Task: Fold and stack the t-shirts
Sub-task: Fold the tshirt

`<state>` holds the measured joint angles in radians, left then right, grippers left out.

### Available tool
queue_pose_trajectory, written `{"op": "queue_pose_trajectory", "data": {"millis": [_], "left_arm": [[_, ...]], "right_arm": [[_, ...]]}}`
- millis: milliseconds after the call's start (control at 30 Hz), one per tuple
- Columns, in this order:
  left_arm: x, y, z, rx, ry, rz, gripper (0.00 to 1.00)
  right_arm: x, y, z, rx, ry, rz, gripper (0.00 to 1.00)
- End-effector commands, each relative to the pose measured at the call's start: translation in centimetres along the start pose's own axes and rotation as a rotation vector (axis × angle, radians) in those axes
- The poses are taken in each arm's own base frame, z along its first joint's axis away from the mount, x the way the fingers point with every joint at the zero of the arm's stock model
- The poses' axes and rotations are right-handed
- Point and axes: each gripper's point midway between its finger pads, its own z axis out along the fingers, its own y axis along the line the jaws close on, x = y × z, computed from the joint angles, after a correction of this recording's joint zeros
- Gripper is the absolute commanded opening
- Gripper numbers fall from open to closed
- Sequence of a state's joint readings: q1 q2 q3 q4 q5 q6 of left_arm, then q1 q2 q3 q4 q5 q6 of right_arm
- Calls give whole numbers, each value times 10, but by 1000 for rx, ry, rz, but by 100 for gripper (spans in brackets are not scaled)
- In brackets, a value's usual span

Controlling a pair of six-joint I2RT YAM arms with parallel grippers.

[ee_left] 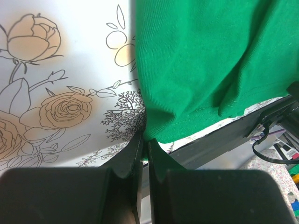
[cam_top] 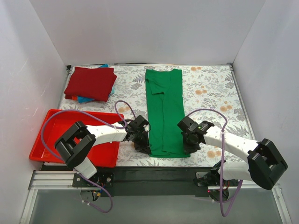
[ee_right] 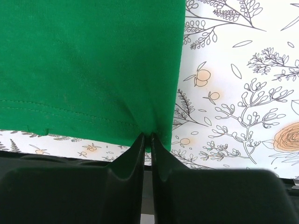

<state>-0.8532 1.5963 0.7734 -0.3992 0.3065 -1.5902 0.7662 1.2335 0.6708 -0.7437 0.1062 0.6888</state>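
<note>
A bright green t-shirt [cam_top: 164, 112] lies folded into a long strip down the middle of the floral table. My left gripper [cam_top: 141, 141] is shut on its near left hem corner [ee_left: 154, 126]. At the near right corner, my right gripper [cam_top: 189, 140] is shut on the hem [ee_right: 154, 126], and the cloth puckers at the fingertips. A folded dark red t-shirt [cam_top: 91, 82] sits at the far left on top of a blue one [cam_top: 85, 99], of which only an edge shows.
A red plastic tray [cam_top: 52, 122] rests at the near left, partly under my left arm. White walls close in the table on three sides. A black rail [cam_top: 154, 175] runs along the near edge.
</note>
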Motion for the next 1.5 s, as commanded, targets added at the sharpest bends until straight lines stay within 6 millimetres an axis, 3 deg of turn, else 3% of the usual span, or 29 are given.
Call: {"op": "queue_pose_trajectory", "data": {"millis": [0, 333, 533, 1267, 1467], "left_arm": [[9, 32, 3, -130, 10, -7, 0], [10, 34, 4, -133, 13, -12, 0], [10, 33, 5, -133, 19, -7, 0], [17, 44, 3, -165, 32, -28, 0], [16, 43, 1, -160, 26, -27, 0]], "right_arm": [[11, -15, 2, 70, 40, 0, 13], [9, -11, -2, 42, 26, 9, 15], [14, -19, 3, 64, 49, 17, 1], [19, -43, -1, 58, 28, 151, 1], [18, -40, -4, 37, 24, 134, 1]]}}
